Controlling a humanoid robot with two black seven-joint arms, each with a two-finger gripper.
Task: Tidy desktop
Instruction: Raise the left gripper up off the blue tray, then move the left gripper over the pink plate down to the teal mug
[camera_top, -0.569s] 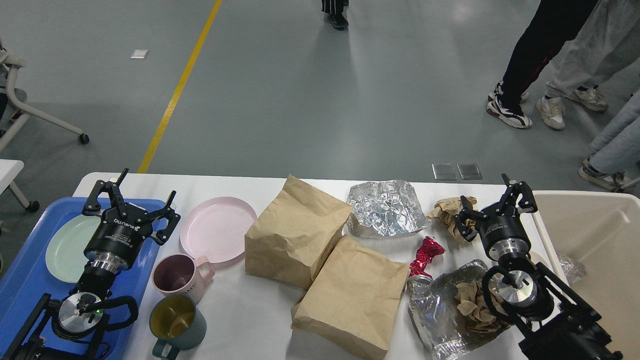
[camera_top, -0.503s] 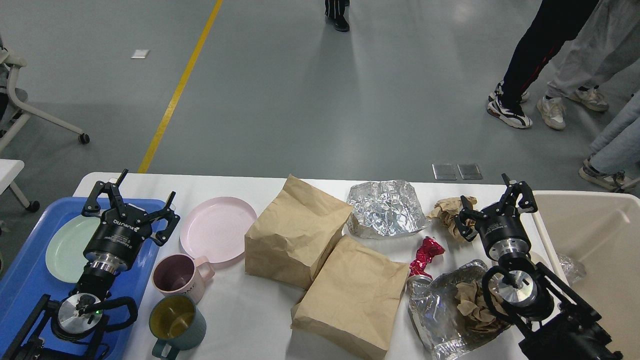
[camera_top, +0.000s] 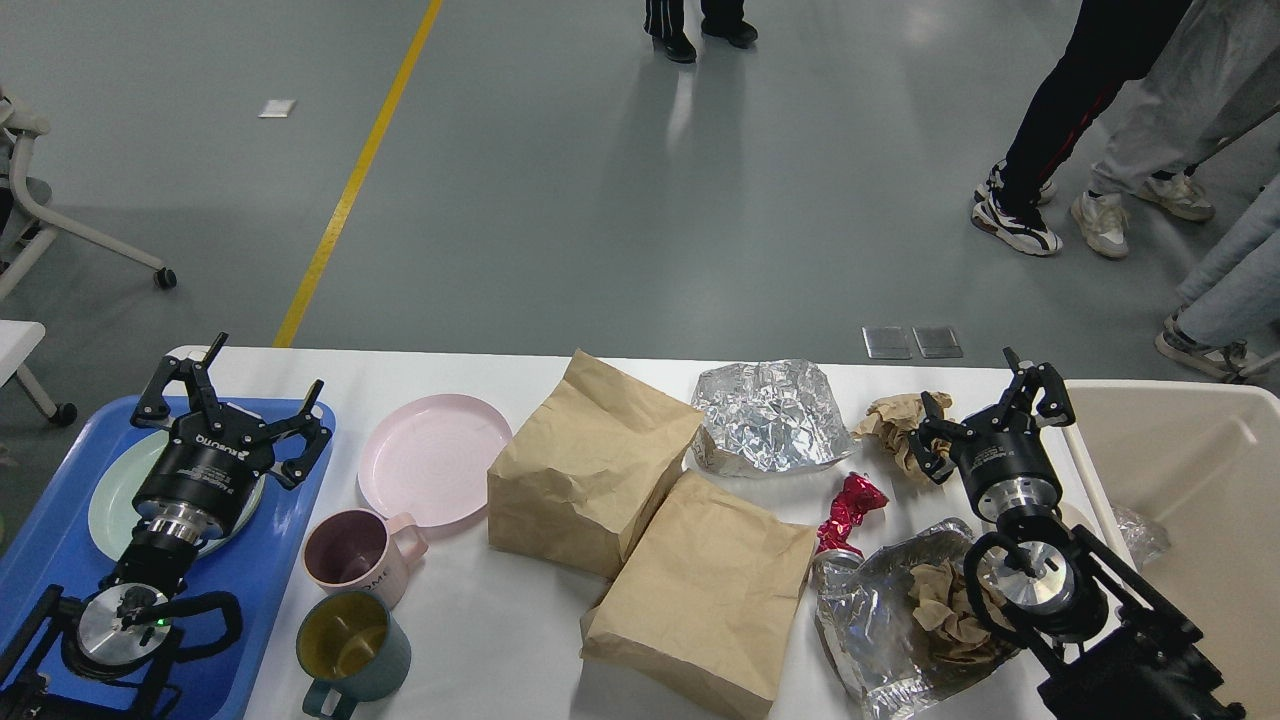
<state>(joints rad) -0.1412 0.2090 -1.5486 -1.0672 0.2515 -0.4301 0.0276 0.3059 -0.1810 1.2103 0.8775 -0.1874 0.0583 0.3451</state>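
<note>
The white desktop (camera_top: 470, 640) carries a pink plate (camera_top: 435, 458), a pink mug (camera_top: 352, 555), a teal mug (camera_top: 350, 640), two brown paper bags (camera_top: 590, 460) (camera_top: 705, 590), crumpled foil (camera_top: 770, 415), a red wrapper (camera_top: 850, 505), a brown paper wad (camera_top: 897, 418) and foil holding brown paper (camera_top: 900, 620). My left gripper (camera_top: 232, 395) hangs open over the blue tray (camera_top: 60, 560) and its green plate (camera_top: 110, 500), with nothing between its fingers. Open and empty too, my right gripper (camera_top: 985, 400) hovers beside the paper wad.
A beige bin (camera_top: 1190, 480) stands off the desktop's right end, with a scrap of foil inside. Beyond the far edge is grey floor with a yellow line (camera_top: 350, 190), people's legs (camera_top: 1080, 120) at the right and a chair base (camera_top: 60, 220) at the left.
</note>
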